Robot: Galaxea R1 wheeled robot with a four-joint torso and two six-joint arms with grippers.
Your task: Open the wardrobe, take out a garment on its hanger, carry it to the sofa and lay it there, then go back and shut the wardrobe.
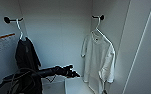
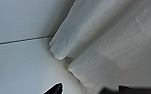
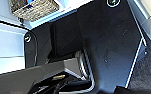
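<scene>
The wardrobe (image 1: pixel 58 30) stands open. The white T-shirt (image 1: pixel 99 58), right of centre, hangs on its hanger (image 1: pixel 99 29). The left gripper (image 1: pixel 72 71), lower centre, reaches towards it; whether its fingers are parted, I cannot tell.

Wardrobe (image 1: pixel 58 32) standing open, white inside. Two dark pegs carrying hangers: black T-shirt (image 1: pixel 26 56) hanging on the left wall, white garment (image 1: pixel 99 62) hanging from its hanger (image 1: pixel 98 27) on the right.
</scene>
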